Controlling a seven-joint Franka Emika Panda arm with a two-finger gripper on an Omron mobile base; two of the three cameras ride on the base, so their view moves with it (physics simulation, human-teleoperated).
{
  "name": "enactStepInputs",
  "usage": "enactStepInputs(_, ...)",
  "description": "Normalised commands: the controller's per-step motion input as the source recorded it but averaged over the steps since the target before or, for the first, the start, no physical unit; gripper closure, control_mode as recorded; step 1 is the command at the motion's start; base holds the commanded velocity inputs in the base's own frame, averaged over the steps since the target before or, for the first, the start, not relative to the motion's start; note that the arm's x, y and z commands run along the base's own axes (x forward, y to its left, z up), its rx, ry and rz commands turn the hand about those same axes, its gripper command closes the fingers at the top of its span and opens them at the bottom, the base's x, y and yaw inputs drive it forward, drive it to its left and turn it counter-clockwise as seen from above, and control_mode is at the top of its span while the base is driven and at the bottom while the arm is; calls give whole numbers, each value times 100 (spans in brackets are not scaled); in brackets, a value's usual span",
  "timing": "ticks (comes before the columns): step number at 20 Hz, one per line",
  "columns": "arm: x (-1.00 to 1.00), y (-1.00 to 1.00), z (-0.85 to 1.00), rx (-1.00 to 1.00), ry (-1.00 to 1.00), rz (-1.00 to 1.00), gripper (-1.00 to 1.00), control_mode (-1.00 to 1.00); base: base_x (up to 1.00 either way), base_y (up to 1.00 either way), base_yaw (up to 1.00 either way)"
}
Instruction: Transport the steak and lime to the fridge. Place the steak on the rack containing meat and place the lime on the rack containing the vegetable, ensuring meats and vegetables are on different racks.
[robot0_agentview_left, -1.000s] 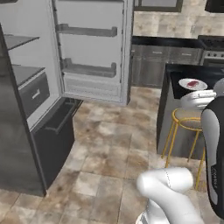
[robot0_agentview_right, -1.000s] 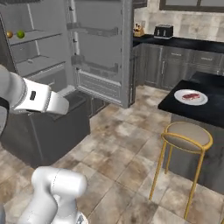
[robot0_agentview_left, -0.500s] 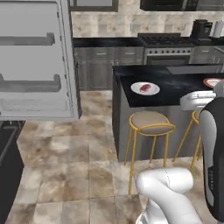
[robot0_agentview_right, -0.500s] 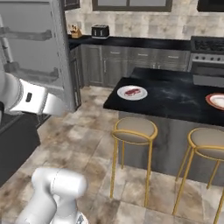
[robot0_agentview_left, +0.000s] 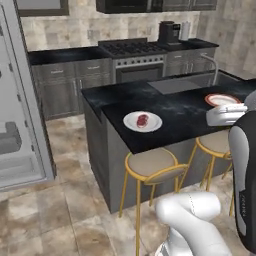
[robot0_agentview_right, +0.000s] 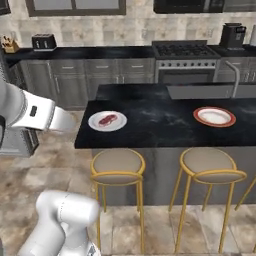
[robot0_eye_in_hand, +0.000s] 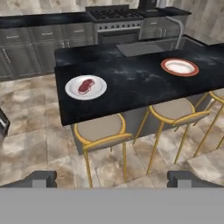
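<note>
we see three round gold-legged stools (robot0_eye_in_hand: 101, 127) tucked against the black marble island counter (robot0_eye_in_hand: 131, 83), blocking the low approach. above the countertop the way lies open around the white plate (robot0_eye_in_hand: 85, 87) bearing the small raw red steak (robot0_eye_in_hand: 85, 85), well apart from the red-rimmed plate (robot0_eye_in_hand: 179, 67).

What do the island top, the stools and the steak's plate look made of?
Island top: polished black stone, going by pale veining and sheen.
Stools: thin gold metal frames, matte beige padded-looking seats.
Plate: smooth white ceramic, probably, under the steak.

One steak (robot0_eye_in_hand: 86, 85), two plates (robot0_eye_in_hand: 85, 88) (robot0_eye_in_hand: 180, 67), three stools (robot0_agentview_right: 118, 165) (robot0_agentview_right: 208, 166), one island counter (robot0_agentview_right: 165, 115), one stove (robot0_agentview_right: 185, 50).
</note>
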Motion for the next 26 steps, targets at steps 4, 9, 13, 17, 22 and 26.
enactStepInputs(4,0,0,0,0,0,0,-100,100,30,67,-42)
enactStepInputs(9,0,0,0,0,0,0,-100,100,-35,52,-32)
enactStepInputs(13,0,0,0,0,0,0,-100,100,-52,26,-29)
enactStepInputs(17,0,0,0,0,0,0,-100,100,47,1,-22)
enactStepInputs(22,0,0,0,0,0,0,-100,100,97,11,-2)
enactStepInputs(26,0,0,0,0,0,0,-100,100,100,-1,6)
